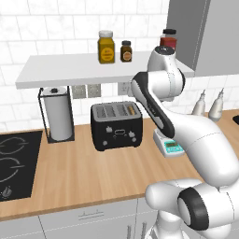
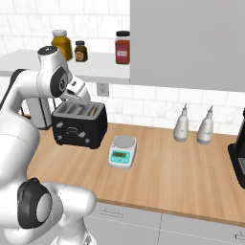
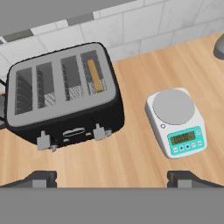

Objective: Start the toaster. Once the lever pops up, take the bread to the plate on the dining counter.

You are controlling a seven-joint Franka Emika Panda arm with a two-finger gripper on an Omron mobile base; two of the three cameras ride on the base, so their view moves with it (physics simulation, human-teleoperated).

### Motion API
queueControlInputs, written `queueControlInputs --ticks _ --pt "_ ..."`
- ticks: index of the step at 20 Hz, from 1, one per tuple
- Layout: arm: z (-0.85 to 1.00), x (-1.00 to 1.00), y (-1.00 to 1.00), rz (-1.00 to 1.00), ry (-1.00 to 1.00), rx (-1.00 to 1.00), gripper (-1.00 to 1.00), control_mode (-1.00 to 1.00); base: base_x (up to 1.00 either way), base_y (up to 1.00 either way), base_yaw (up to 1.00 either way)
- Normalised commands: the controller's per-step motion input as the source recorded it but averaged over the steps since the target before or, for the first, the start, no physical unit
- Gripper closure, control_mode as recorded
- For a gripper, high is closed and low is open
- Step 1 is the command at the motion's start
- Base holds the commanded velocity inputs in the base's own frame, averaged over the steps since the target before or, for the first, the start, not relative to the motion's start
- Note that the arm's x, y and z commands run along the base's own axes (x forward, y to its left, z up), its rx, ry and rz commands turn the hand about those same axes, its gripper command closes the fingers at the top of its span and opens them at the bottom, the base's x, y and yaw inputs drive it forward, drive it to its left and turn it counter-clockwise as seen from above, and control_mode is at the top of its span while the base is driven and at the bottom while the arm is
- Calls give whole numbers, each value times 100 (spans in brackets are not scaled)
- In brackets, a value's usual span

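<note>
Wood worktop (image 1: 84,172) with the toaster (image 1: 116,125) standing against the tiled wall, between a paper-towel roll (image 1: 58,113) and a kitchen scale (image 3: 176,121). The bread (image 3: 95,75) sits edge-up in the slot nearest the scale. The gripper (image 3: 112,180) hangs above and in front of the toaster, fingers fully apart and empty. Step in hand: starting the toaster. The two small front tabs are probably the levers; the one on the bread's side should be pressed straight down.
</note>
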Motion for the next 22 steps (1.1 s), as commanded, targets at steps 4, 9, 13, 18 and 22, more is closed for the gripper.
queueControlInputs --ticks 4,9,13,18,22 --pt "0 0 0 0 0 0 -100 -100 0 0 0" --pt "0 0 0 0 0 0 -100 -100 0 0 0" --pt "0 0 0 0 0 0 -100 -100 0 0 0" --pt "0 0 0 0 0 0 -100 -100 0 0 0" --pt "0 0 0 0 0 0 -100 -100 0 0 0"
